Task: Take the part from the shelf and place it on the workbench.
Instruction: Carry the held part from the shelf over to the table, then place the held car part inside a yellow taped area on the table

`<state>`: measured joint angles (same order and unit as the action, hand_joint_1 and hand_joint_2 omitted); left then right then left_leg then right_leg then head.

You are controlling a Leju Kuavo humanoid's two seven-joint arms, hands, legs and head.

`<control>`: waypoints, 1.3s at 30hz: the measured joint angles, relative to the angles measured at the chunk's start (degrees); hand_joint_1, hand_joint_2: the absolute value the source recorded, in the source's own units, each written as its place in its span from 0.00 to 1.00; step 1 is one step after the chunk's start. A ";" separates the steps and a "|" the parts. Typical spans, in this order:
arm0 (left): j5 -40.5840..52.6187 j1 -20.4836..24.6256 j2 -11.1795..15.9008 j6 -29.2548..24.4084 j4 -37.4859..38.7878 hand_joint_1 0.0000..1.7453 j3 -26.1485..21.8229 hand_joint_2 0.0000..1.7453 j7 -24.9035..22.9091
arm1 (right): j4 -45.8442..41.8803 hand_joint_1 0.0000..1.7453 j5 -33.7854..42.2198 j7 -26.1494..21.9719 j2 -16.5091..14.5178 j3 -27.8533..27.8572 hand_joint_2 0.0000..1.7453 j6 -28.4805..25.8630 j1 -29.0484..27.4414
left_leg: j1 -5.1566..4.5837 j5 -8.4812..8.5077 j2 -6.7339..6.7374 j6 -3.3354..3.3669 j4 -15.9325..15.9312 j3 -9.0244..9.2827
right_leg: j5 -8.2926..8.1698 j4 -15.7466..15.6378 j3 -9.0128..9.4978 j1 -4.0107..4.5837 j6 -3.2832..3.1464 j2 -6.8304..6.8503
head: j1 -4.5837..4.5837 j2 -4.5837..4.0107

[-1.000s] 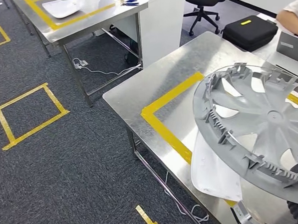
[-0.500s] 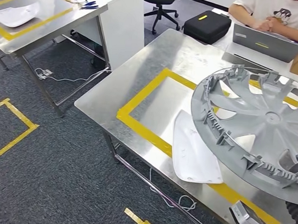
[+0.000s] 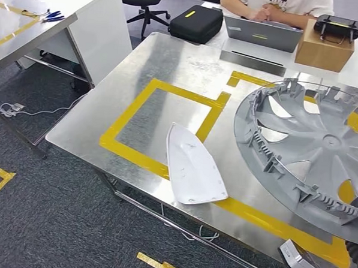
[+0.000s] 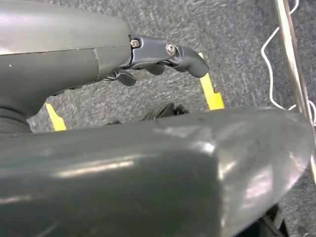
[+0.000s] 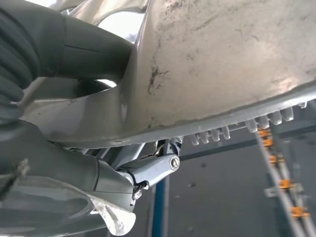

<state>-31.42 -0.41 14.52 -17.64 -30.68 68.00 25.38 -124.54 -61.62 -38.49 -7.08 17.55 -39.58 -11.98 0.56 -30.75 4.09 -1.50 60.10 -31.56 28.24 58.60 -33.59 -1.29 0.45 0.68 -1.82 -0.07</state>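
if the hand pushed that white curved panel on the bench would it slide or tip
The white panel would probably slide easily: it looks smooth and thin on the polished steel workbench. It seems light, and its domed shape might rock. Being near the bench edge, it could slip off.

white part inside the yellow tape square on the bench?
No: the white part lies across the tape square's lower right corner, partly outside it.

No text, brand, number or sign can be read in any view. The black case [image 3: 195,23] bears a small yellow tag, the laptop [image 3: 262,34] a short yellow mark on its lid, and the person's shirt [image 3: 284,2] a printed graphic, but all are too small and blurred to make out as writing.
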 joint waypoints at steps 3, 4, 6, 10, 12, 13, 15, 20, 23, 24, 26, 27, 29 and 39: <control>-0.16 -0.37 0.04 -0.13 -0.03 0.00 0.02 0.00 -0.04 | 0.01 1.00 -0.09 0.37 0.00 -0.02 1.00 0.01 0.03 | 0.07 -5.51 -3.33 -0.10 11.04 -4.84 | -0.19 -0.02 -0.15 0.17 -0.64 -1.63 | 0.18 0.00; -0.26 -0.53 0.05 -0.22 -0.08 0.00 0.04 0.00 -0.14 | 0.04 1.00 -0.26 0.67 0.00 -0.04 1.00 0.01 -0.02 | 0.01 -6.16 -3.49 0.07 13.69 -6.11 | -0.23 -0.02 -0.17 0.33 -0.78 -2.16 | 0.21 0.00; -0.46 -0.66 0.16 -0.67 -0.53 0.00 0.08 0.00 -0.69 | 0.10 1.00 -1.15 2.27 0.01 -0.19 1.00 0.02 -0.20 | -0.24 -4.00 -3.61 0.85 12.36 -5.78 | -0.28 -0.02 -0.10 0.72 -0.96 -3.09 | 0.24 0.00; -0.77 -0.72 1.14 -1.98 -2.49 0.00 0.09 0.00 -2.14 | 0.20 1.00 -3.79 7.39 0.40 -1.05 1.00 0.02 -1.01 | -1.31 1.93 -4.77 3.71 -0.68 -0.25 | -0.40 0.02 -0.13 1.17 -0.85 -3.92 | 0.23 0.00; -0.85 -0.83 1.58 -2.28 -3.25 0.00 0.10 0.00 -2.38 | 0.30 1.00 -4.25 8.37 0.71 -1.44 1.00 0.02 -1.34 | -1.56 2.06 -4.82 4.07 -1.87 0.08 | -0.58 -0.05 -0.34 1.09 -0.35 -4.01 | 0.25 0.00; -0.88 -0.88 1.73 -2.34 -3.56 0.00 0.10 0.00 -2.43 | 0.33 1.00 -4.35 8.52 0.88 -1.58 1.00 0.02 -1.43 | -1.46 2.39 -4.71 3.98 -2.35 0.19 | -0.56 -0.01 -0.51 1.01 -0.09 -3.87 | 0.25 0.00; -0.90 -0.96 1.86 -2.39 -4.14 0.00 0.11 0.00 -2.45 | 0.39 1.00 -4.52 8.65 1.21 -1.89 1.00 0.02 -1.46 | -1.14 3.13 -4.38 3.91 -3.49 0.47 | 0.81 1.64 -1.50 1.04 0.43 -2.82 | 0.08 0.00; -0.90 -1.40 1.87 -2.48 -4.81 0.00 0.11 0.00 -2.60 | 0.79 1.00 -4.81 9.41 1.95 -2.38 1.00 0.02 -1.51 | -0.86 3.49 -3.33 3.84 -3.89 0.27 | 6.95 14.99 -7.39 0.39 1.91 -1.15 | -0.12 0.00; -0.90 -1.44 1.89 -2.72 -5.20 0.00 0.11 0.00 -2.80 | 0.92 1.00 -5.08 10.37 2.38 -2.57 1.00 0.02 -1.59 | -0.52 3.15 -3.03 3.04 -3.34 0.24 | 2.61 6.35 -2.34 -0.19 2.78 -0.40 | -0.14 0.00; -0.91 -1.42 1.97 -2.78 -5.32 0.00 0.11 0.00 -2.89 | 0.95 1.00 -5.14 10.72 2.50 -2.72 1.00 0.02 -1.57 | -0.54 2.89 -3.00 2.62 -2.82 0.12 | 1.66 2.98 -0.33 -0.27 2.75 -0.23 | -0.19 0.00; -0.95 -1.43 2.19 -2.90 -5.49 0.00 0.13 0.00 -3.03 | 1.04 1.00 -5.44 12.04 2.66 -3.15 1.00 0.02 -1.61 | -0.79 2.52 -2.97 2.26 -2.02 -0.17 | 1.40 -0.04 1.47 -0.34 2.14 -0.13 | -0.21 0.00; -0.98 -1.45 2.29 -2.96 -5.57 0.00 0.13 0.00 -3.07 | 1.10 1.00 -5.75 13.14 2.78 -3.44 1.00 0.02 -1.72 | -0.93 2.49 -2.98 2.57 -1.81 -0.28 | 1.28 -0.16 1.56 -0.34 1.68 -0.29 | -0.19 0.00; -1.08 -1.50 2.43 -3.08 -5.66 0.00 0.14 0.00 -3.08 | 1.20 1.00 -6.49 15.87 3.29 -4.14 1.00 0.02 -2.07 | -1.02 2.67 -3.00 3.61 -1.91 -0.26 | 1.20 -0.13 1.47 -0.30 1.43 -0.35 | -0.13 0.00; -1.21 -1.49 2.50 -3.20 -6.03 0.00 0.15 0.00 -3.10 | 1.40 1.00 -7.10 18.78 5.07 -6.23 1.00 0.02 -2.99 | -0.78 3.00 -3.00 3.33 -2.38 -0.11 | 1.40 -0.07 1.48 0.23 0.51 -0.37 | -0.15 0.00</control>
<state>-32.63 -1.89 17.02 -20.84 -36.70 68.15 22.28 -123.13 -68.72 -19.71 -2.01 11.32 -39.56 -14.97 -0.22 -27.75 1.09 1.82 57.72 -31.66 29.63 58.53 -32.11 -1.06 0.97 0.31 -1.97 -0.07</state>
